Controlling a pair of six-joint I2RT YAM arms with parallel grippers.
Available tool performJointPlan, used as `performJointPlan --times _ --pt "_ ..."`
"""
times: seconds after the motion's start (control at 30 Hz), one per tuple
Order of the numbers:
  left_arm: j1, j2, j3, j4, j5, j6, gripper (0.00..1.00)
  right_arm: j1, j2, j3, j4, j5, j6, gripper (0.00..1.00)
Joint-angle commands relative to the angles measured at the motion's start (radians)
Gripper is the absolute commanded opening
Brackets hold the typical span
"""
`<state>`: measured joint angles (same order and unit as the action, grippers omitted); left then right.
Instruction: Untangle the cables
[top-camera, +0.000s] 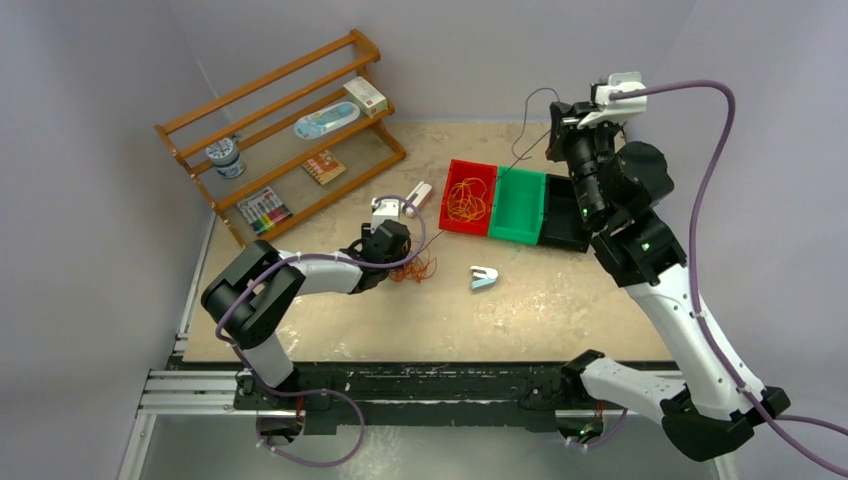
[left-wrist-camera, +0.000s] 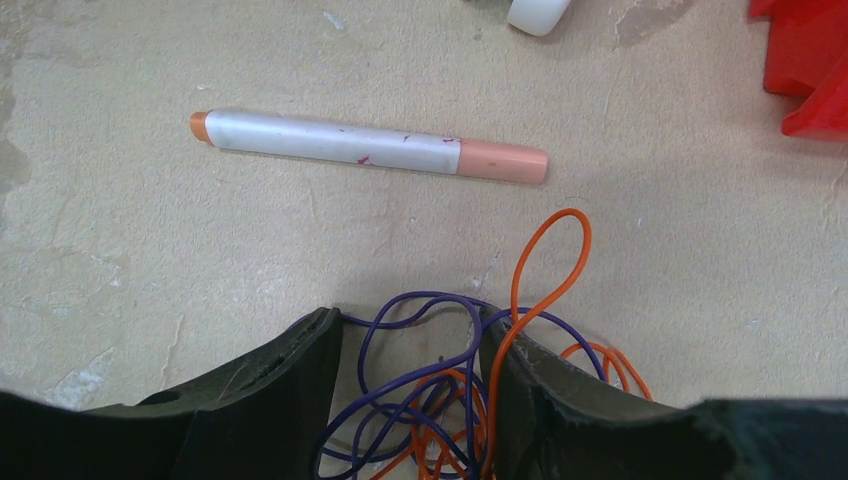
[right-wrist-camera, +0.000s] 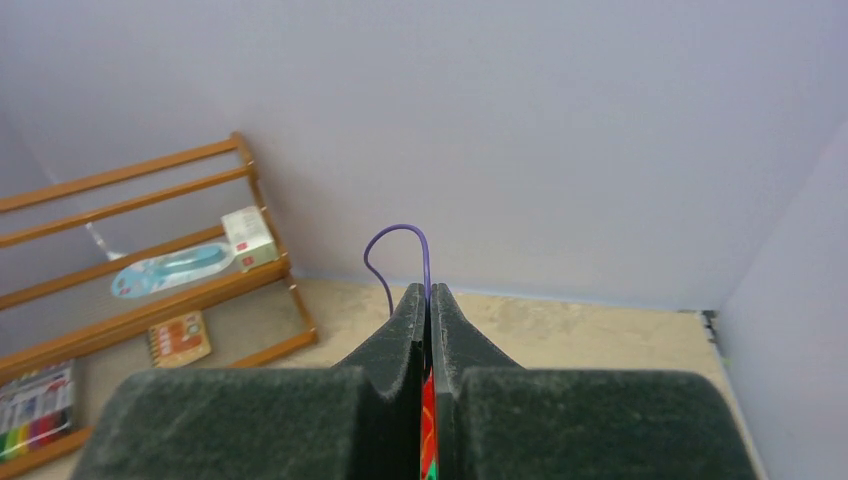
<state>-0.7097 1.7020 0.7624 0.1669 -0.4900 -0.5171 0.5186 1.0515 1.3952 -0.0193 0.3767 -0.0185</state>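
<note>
1. Cables (left-wrist-camera: 440, 400) lie in a loopy pile on the table (top-camera: 560, 300) — thin purple ones and orange ones, all mixed up.
2. One orange cable (left-wrist-camera: 569, 212) sticks out of the pile in a tall loop, near a marker (left-wrist-camera: 370, 146).
3. The left gripper (left-wrist-camera: 405, 335) is down low over the pile. Its jaws stand apart with loose loops between them, and they pinch nothing.
4. The right gripper (right-wrist-camera: 428, 295) is up high by the back wall. Its jaws are pressed tight on a purple cable (right-wrist-camera: 400, 227), which bends out past the tips in a small hook.
5. From above, that cable shows as a thin dark line going from the high gripper down to the pile.
6. A yellow cable sits curled up in a red bin (top-camera: 472, 164) — a green bin (top-camera: 518, 210) is right beside it.
</note>
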Motion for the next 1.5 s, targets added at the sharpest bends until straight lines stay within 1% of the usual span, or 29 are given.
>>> performJointPlan --times 0.0,0.23,0.43,0.63,0.73,0.9,1.07,1.2,1.33,1.47 --pt "0.001 0.044 -0.014 -0.093 0.039 -0.023 0.53 -0.006 -0.061 0.074 0.087 0.152 -0.091 0.0" --pt "0.002 0.048 -0.019 -0.094 0.03 -0.027 0.56 -0.006 -0.12 0.077 0.139 0.27 -0.166 0.0" --pt "0.003 0.038 -0.027 -0.093 0.021 -0.036 0.57 -0.006 -0.16 0.074 0.185 0.328 -0.216 0.0" --pt "0.004 0.01 -0.036 -0.092 0.003 -0.058 0.62 -0.005 -0.2 0.073 0.231 0.371 -0.258 0.0" --pt "0.015 -0.01 -0.048 -0.081 0.014 -0.084 0.63 -0.005 -0.219 0.075 0.251 0.39 -0.28 0.0" --pt "0.061 -0.077 -0.089 -0.032 0.073 -0.136 0.63 -0.005 -0.234 0.079 0.254 0.406 -0.296 0.0" --pt "0.115 -0.15 -0.119 -0.021 0.115 -0.165 0.63 -0.005 -0.246 0.073 0.275 0.426 -0.322 0.0" --pt "0.173 -0.203 -0.155 -0.005 0.15 -0.192 0.65 -0.005 -0.251 0.071 0.299 0.439 -0.347 0.0" --pt "0.23 -0.233 -0.181 0.009 0.17 -0.229 0.67 -0.005 -0.259 0.069 0.308 0.448 -0.356 0.0" --pt "0.268 -0.234 -0.195 0.002 0.158 -0.259 0.67 -0.005 -0.264 0.068 0.311 0.458 -0.369 0.0"
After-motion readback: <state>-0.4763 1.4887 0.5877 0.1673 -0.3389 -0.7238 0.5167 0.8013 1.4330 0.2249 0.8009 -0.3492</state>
